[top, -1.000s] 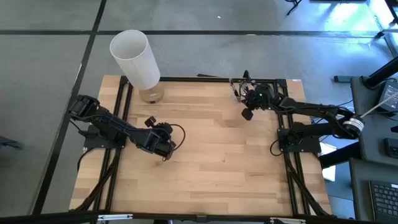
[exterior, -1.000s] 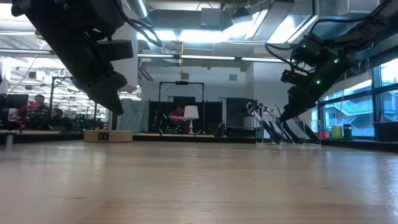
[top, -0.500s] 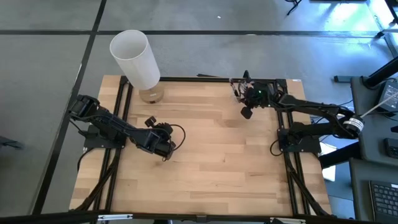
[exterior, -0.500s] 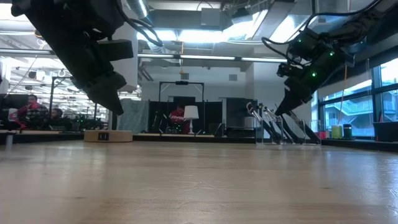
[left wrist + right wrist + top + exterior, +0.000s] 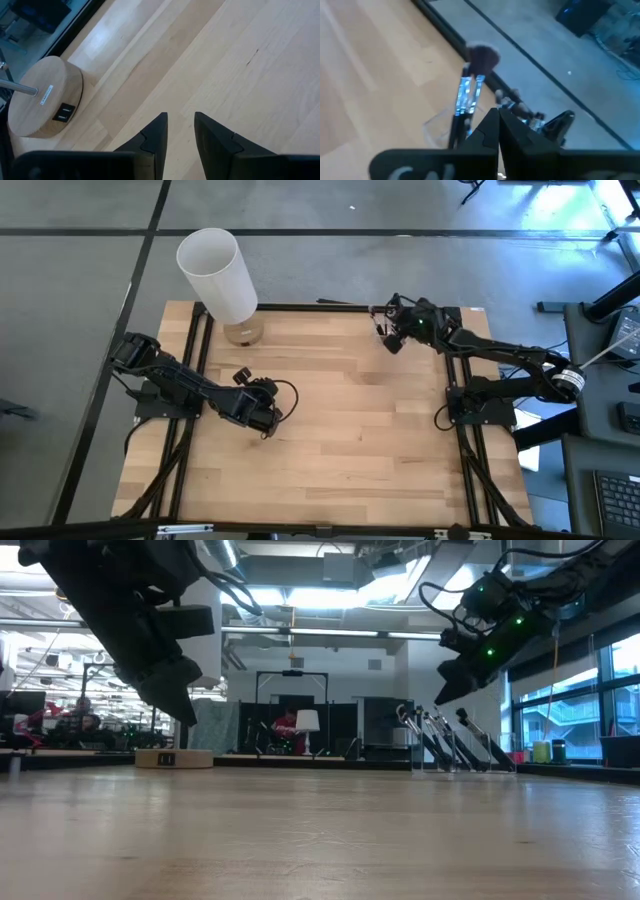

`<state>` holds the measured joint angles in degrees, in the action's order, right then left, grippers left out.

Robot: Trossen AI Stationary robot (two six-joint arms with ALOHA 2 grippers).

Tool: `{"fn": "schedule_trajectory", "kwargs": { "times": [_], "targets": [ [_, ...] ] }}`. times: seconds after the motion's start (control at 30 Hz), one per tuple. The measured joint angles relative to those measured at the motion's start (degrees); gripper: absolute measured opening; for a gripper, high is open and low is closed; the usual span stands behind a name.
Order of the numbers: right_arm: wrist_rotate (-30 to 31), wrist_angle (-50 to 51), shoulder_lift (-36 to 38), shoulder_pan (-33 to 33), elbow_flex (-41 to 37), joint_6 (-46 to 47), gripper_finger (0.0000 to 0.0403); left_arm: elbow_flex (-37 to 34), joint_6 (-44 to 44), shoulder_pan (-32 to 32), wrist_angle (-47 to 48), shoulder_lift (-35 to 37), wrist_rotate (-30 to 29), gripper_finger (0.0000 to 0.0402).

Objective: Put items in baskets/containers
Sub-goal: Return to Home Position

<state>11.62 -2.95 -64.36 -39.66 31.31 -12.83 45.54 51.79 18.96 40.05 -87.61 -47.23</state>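
right gripper lifted higher above the transparent organizer, shifted from the organizer's table side to almost over it, right arm drawn back

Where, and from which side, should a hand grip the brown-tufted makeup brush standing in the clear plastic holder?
Grip the brown-tufted makeup brush at its silver ferrule, coming from above: it stands tuft-up in the clear plastic holder, so its lower handle is walled in. The right hand is nearest; the left hand waits farther left.

Bright, even o/h light; soft shadows; low view backlit.
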Motion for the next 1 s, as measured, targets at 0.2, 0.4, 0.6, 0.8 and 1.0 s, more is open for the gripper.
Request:
{"fn": "schedule_trajectory", "kwargs": {
  "times": [0.2, 0.4, 0.6, 0.8, 1.0],
  "targets": [
    [-2.30, 2.58, 0.00, 0.02, 0.00, 0.68, 0.0006, 0.00, -0.03, 0.00, 0.03, 0.00, 0.13, 0.0089],
    [-2.39, 7.56, 0.00, 0.29, 0.00, 1.90, 0.0006, 0.00, -0.03, 0.00, 0.04, 0.00, 0.62, 0.0089],
    [-4.09, 10.14, 0.00, 1.85, 0.00, 5.17, 0.0006, 0.00, -0.02, 0.00, 0.03, 0.00, 0.51, 0.0089],
    [-5.76, 7.78, 0.02, 7.59, 0.00, 8.85, 0.0006, 0.00, -0.01, 0.00, -0.47, 0.00, -1.18, 0.0088],
    [-10.64, -0.09, -0.19, 18.44, -0.79, 19.52, 0.0006, 0.00, -2.27, 0.04, -4.09, 0.00, -2.40, 0.0088]
  ]
}}
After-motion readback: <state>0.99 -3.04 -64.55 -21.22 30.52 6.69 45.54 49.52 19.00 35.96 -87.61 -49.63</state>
